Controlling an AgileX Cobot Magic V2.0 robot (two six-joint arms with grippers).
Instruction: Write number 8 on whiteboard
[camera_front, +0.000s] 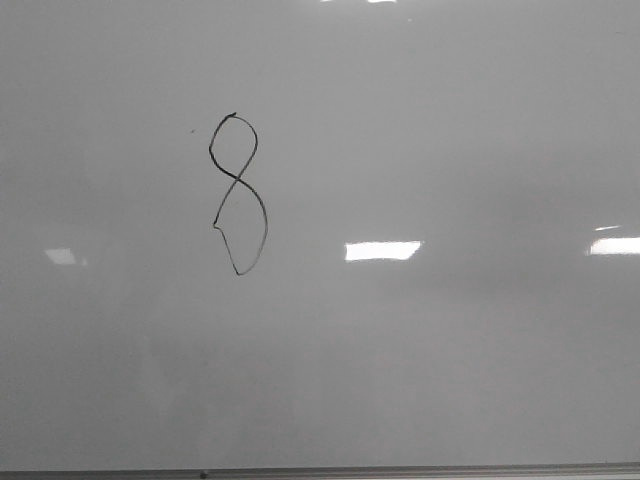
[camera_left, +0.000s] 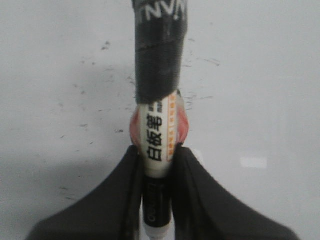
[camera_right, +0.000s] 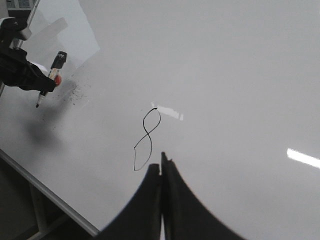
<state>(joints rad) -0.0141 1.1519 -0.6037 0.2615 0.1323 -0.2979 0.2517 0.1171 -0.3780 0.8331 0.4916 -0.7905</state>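
A finished number 8 (camera_front: 238, 193) is seen left of centre on the whiteboard (camera_front: 450, 130).
A marker (camera_left: 157, 142) is clamped in the left gripper (camera_left: 156, 155); the right gripper (camera_right: 161, 172) is closed, empty.

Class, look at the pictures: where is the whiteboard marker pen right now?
The white-barrelled marker pen is clamped in the left gripper, lifted off the glossy grey-white whiteboard; the right wrist view shows it near the board's edge, away from the thin black 8.

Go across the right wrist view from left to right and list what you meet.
left gripper holding the marker → smudge marks on the whiteboard → number 8 → right gripper → bright light reflection
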